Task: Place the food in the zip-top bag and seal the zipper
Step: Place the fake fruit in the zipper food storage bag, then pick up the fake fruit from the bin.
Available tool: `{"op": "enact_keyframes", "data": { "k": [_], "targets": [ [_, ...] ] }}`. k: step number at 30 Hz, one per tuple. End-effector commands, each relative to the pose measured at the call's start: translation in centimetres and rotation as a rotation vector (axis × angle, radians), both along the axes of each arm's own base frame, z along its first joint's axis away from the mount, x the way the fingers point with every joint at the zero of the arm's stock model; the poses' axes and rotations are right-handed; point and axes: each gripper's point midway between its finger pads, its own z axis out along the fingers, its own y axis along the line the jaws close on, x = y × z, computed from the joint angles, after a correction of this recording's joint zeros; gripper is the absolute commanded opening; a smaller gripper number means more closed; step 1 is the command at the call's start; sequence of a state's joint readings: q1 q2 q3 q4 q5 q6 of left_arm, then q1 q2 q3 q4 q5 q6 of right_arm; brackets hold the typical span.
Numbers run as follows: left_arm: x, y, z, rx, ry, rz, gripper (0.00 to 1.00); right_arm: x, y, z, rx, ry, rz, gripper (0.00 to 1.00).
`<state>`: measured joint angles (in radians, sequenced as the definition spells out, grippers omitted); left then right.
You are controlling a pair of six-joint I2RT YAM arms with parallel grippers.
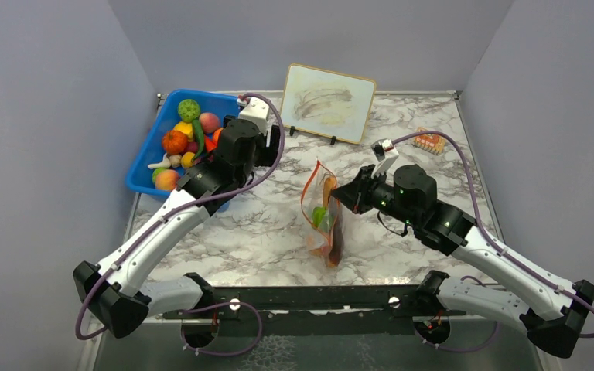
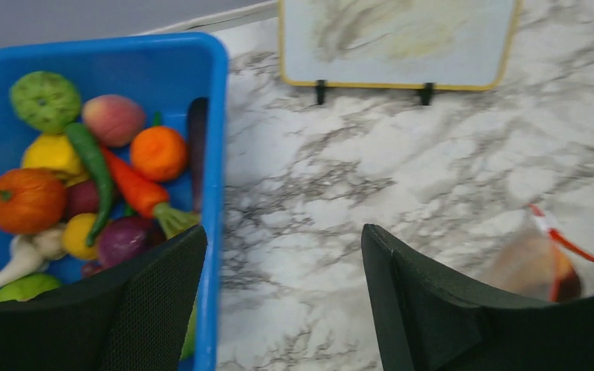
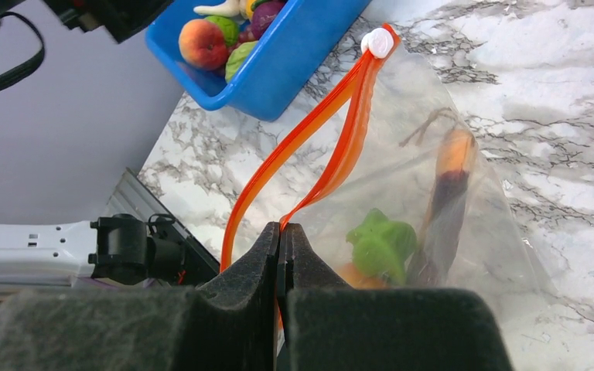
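Zipper (image 3: pixel 346 135) pinched in the right claw (image 3: pixel 281 230), we judge to prop the bag (image 3: pixel 476 232) open; left claw (image 2: pixel 282 236), spread and seemingly empty, hovers beside the bin (image 2: pixel 218 154).

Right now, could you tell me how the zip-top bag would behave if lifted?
The zip-top bag looks thin and floppy, so it would probably sag from the right gripper. Its zipper gapes open, so the food might spill if tipped.
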<state>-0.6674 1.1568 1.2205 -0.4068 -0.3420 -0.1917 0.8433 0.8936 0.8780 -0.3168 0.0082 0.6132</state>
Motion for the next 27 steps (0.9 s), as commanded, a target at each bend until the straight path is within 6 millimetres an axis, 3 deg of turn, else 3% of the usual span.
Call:
{"op": "enact_keyframes", "data": {
  "k": [1,11,20,27],
  "targets": [
    [1.6,7.2,-1.8,0.325,0.000,0.286,0.79,-0.5,0.8,2.0,0.045,-0.058,0.059,0.01],
    [4.9,17.5,-7.4,0.405,0.191,0.586,0.87,-0.7,0.2,2.3,0.017,-0.071,0.055,0.01],
    [4.9,23.0,-13.6,0.465,0.413,0.683,0.96,-0.7,0.5,2.6,0.007,-0.070,0.069,0.01],
    [4.0,26.6,-16.9,0.499,0.550,0.747,0.97,-0.6,0.7,2.6,-0.006,-0.070,0.080,0.01]
  ]
}}
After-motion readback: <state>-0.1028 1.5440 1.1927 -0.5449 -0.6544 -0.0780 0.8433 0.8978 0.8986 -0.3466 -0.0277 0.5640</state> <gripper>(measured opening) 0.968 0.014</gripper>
